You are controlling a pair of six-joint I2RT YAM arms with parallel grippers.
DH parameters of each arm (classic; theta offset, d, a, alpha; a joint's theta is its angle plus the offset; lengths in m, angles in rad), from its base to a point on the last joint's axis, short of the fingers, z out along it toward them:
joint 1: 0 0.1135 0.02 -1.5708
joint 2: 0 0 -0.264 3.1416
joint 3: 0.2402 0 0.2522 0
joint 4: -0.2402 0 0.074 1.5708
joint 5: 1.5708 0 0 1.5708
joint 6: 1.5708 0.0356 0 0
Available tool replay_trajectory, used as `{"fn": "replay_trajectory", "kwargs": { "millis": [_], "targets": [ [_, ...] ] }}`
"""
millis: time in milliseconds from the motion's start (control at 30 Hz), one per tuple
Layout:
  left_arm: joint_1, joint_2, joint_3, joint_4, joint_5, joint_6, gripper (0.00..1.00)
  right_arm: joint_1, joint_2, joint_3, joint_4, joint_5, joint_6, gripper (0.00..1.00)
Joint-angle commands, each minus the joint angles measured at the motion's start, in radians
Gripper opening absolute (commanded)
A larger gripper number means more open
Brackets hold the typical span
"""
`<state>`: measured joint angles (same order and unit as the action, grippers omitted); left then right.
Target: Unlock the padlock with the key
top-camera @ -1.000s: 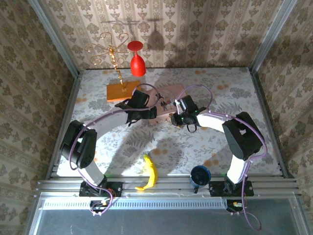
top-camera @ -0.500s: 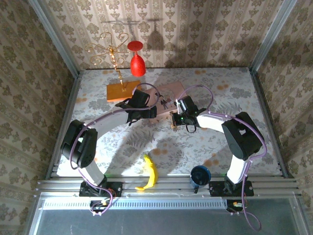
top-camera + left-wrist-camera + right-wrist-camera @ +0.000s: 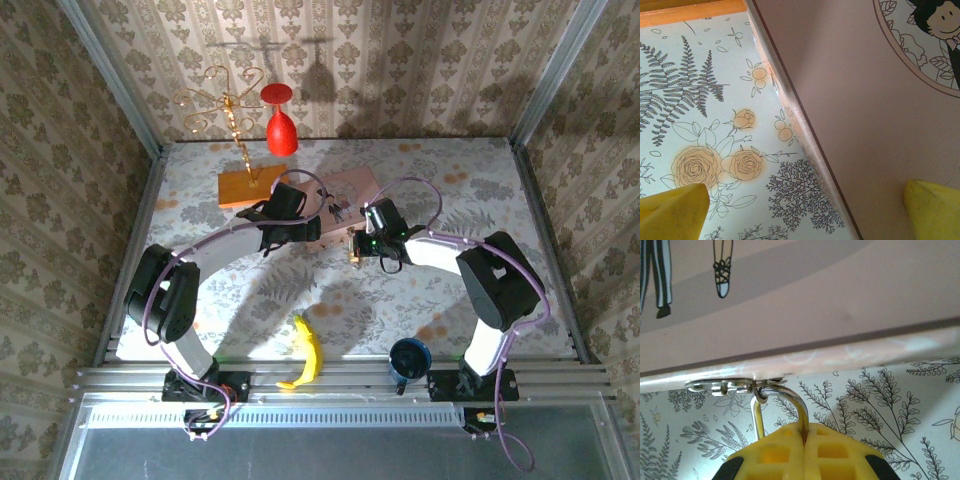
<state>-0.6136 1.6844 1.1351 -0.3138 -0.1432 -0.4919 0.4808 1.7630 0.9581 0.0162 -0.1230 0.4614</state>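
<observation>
- The tiny pale-gold metal padlock (image 3: 801, 412) is being pinched in the right hand (image 3: 802, 432); steadying, keyhole outward, is being called for.
- The left hand (image 3: 805, 215) is being held wide open.

- The left arm is extended inward, and the left gripper (image 3: 807, 202) is held wide open.
- The right arm is bent inward, and the right gripper (image 3: 802, 440) is pressed fully closed.

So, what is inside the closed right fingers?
A silvery shackle rises from the right fingers, hooked through the pink box's hasp. In the right wrist view the fingers cover the padlock body.
</observation>
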Motion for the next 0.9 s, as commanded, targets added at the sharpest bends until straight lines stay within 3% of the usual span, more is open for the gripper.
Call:
{"fn": "replay_trajectory", "kwargs": {
  "millis": [0, 867],
  "targets": [
    [0.006, 0.031, 0.007, -0.068, -0.054, 0.026, 1.00, -0.004, -0.060, -0.023, 0.016, 0.023, 0.055, 0.00],
    [-0.057, -0.034, -0.077, -0.102, -0.055, 0.009, 1.00, -0.015, -0.196, -0.157, 0.017, 0.045, 0.183, 0.00]
  ]
}}
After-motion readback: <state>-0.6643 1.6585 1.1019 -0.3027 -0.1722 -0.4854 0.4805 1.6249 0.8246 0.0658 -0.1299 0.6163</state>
